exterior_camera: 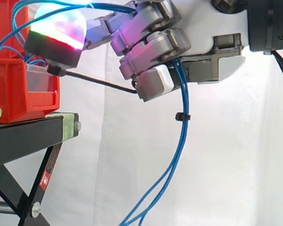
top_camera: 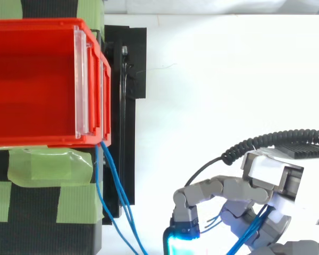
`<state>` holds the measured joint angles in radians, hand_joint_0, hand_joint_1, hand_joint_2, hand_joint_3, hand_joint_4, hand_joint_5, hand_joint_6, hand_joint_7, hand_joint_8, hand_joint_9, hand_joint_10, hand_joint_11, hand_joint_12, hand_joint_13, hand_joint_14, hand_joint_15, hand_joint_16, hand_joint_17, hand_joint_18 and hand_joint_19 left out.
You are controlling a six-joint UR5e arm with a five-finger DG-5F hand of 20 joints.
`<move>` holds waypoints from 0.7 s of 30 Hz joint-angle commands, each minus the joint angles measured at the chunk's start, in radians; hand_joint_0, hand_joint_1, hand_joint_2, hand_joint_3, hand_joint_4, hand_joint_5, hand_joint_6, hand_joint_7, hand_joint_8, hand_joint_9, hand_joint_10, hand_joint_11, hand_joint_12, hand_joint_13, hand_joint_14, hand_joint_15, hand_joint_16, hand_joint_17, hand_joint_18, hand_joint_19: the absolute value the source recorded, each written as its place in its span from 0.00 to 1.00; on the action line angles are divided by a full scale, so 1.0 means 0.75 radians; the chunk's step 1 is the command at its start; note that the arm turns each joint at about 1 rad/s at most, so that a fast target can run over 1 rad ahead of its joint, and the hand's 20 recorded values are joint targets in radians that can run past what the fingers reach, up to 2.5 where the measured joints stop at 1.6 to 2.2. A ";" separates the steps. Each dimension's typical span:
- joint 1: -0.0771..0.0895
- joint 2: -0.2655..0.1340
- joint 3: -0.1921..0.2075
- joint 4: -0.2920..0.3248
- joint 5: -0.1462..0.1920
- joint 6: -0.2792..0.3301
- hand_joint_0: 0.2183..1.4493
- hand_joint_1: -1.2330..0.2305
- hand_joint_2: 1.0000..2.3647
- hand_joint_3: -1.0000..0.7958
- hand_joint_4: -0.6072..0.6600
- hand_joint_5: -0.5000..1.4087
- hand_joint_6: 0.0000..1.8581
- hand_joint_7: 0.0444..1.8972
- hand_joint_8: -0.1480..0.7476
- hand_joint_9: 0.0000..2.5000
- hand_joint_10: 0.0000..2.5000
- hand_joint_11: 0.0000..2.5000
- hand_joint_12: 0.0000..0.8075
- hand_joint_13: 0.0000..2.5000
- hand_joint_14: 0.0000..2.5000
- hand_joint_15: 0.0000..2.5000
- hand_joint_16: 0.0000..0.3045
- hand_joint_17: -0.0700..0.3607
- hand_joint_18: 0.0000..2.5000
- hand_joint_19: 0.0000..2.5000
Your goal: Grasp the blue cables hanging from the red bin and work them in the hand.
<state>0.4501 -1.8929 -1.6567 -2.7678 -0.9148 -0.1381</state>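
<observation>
— What's around the work?

— A red bin (top_camera: 37,79) on a black stand (exterior_camera: 23,139). In the top view, green tape (top_camera: 48,167) is stuck on the stand just below the bin, and a clear strip (top_camera: 82,79) crosses the bin near its open end. A white curtain (exterior_camera: 236,165) hangs behind.

— Anything in the way?

— From the side, one outstretched finger of the hand (exterior_camera: 151,52) reaches toward the bin. Its glowing fingertip (exterior_camera: 59,26) sits just beside the bin's upper edge and covers part of it.

— And the cables?

— The blue cables (exterior_camera: 183,136) leave the bin's corner. In the side view they run across the top of the hand, then drop down between the curled fingers and the palm. A small black tie (exterior_camera: 182,116) binds them just below the hand, and they hang loose past the stand's height.

— So the hand has them?

— Yes, its fingers are curled round the cables. The top view shows blue strands inside the hand (top_camera: 234,191), well apart from the bin.
</observation>
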 commanded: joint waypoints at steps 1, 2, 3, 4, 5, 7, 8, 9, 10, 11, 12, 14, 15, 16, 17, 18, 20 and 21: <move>0.001 0.000 0.000 0.001 -0.001 -0.002 0.55 0.30 0.02 0.34 0.66 0.33 0.59 0.59 0.76 0.71 1.00 1.00 0.88 0.81 1.00 0.79 0.78 0.58 1.00 0.26; -0.001 0.000 0.000 0.001 -0.001 -0.002 0.55 0.30 0.02 0.37 0.65 0.32 0.60 0.59 0.76 0.71 1.00 1.00 0.88 0.81 1.00 0.79 0.78 0.58 1.00 0.26; 0.001 0.000 0.000 0.003 -0.001 -0.002 0.55 0.30 0.02 0.40 0.66 0.30 0.62 0.57 0.76 0.71 1.00 1.00 0.88 0.81 1.00 0.79 0.78 0.58 1.00 0.26; 0.001 -0.002 0.000 0.003 -0.001 0.000 0.55 0.30 0.02 0.44 0.66 0.29 0.62 0.57 0.76 0.71 1.00 1.00 0.88 0.81 1.00 0.79 0.78 0.58 1.00 0.26; -0.001 0.000 0.000 0.003 0.001 -0.002 0.56 0.30 0.02 0.48 0.65 0.29 0.63 0.57 0.76 0.71 1.00 1.00 0.88 0.81 1.00 0.79 0.78 0.58 1.00 0.26; -0.001 0.000 0.000 0.005 -0.001 -0.002 0.56 0.31 0.02 0.58 0.66 0.28 0.63 0.56 0.76 0.71 1.00 1.00 0.88 0.81 1.00 0.79 0.78 0.58 1.00 0.26; 0.001 0.000 0.000 0.007 -0.001 -0.002 0.56 0.32 0.02 0.64 0.67 0.28 0.64 0.55 0.76 0.71 1.00 1.00 0.88 0.81 1.00 0.79 0.78 0.58 1.00 0.26; -0.001 0.000 0.000 0.007 -0.001 -0.002 0.57 0.33 0.01 0.66 0.68 0.28 0.65 0.54 0.76 0.71 1.00 1.00 0.88 0.81 1.00 0.79 0.78 0.58 1.00 0.26; 0.001 0.000 0.000 0.011 -0.001 -0.002 0.61 0.34 0.00 0.73 0.69 0.29 0.65 0.53 0.76 0.71 1.00 1.00 0.88 0.81 1.00 0.79 0.78 0.58 1.00 0.26; -0.001 0.000 0.000 0.011 -0.001 -0.002 0.59 0.36 0.12 0.71 0.68 0.31 0.61 0.54 0.76 0.71 1.00 1.00 0.88 0.81 1.00 0.79 0.78 0.58 1.00 0.26; 0.001 0.000 0.000 0.011 -0.001 -0.002 0.56 0.38 0.22 0.68 0.68 0.33 0.59 0.55 0.76 0.71 1.00 1.00 0.88 0.81 1.00 0.79 0.78 0.58 1.00 0.26; -0.001 0.000 0.000 0.011 0.001 -0.002 0.51 0.44 0.41 0.62 0.68 0.38 0.48 0.57 0.76 0.71 1.00 1.00 0.88 0.81 1.00 0.79 0.78 0.58 1.00 0.26; 0.001 0.000 0.000 0.011 -0.001 -0.002 0.50 0.45 0.45 0.61 0.68 0.38 0.47 0.57 0.76 0.71 1.00 1.00 0.88 0.81 1.00 0.79 0.78 0.58 1.00 0.26; 0.001 0.000 0.000 0.011 -0.001 -0.002 0.50 0.46 0.45 0.60 0.69 0.40 0.42 0.59 0.76 0.71 1.00 1.00 0.88 0.81 1.00 0.79 0.78 0.58 1.00 0.26; -0.001 0.000 0.000 0.011 -0.001 -0.002 0.50 0.46 0.46 0.58 0.69 0.42 0.35 0.61 0.76 0.71 1.00 1.00 0.88 0.81 1.00 0.79 0.78 0.58 1.00 0.26; 0.001 0.000 0.000 0.011 -0.001 -0.002 0.51 0.46 0.43 0.58 0.70 0.43 0.33 0.62 0.76 0.71 1.00 1.00 0.88 0.81 1.00 0.79 0.78 0.58 1.00 0.26; -0.001 0.000 0.000 0.011 -0.001 -0.002 0.57 0.45 0.32 0.64 0.68 0.45 0.24 0.67 0.76 0.71 1.00 1.00 0.88 0.81 1.00 0.79 0.78 0.58 1.00 0.26; 0.001 0.000 0.000 0.011 -0.001 -0.002 0.60 0.45 0.33 0.68 0.66 0.46 0.21 0.69 0.76 0.71 1.00 1.00 0.88 0.81 1.00 0.79 0.78 0.58 1.00 0.26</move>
<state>0.4503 -1.8931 -1.6567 -2.7597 -0.9157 -0.1396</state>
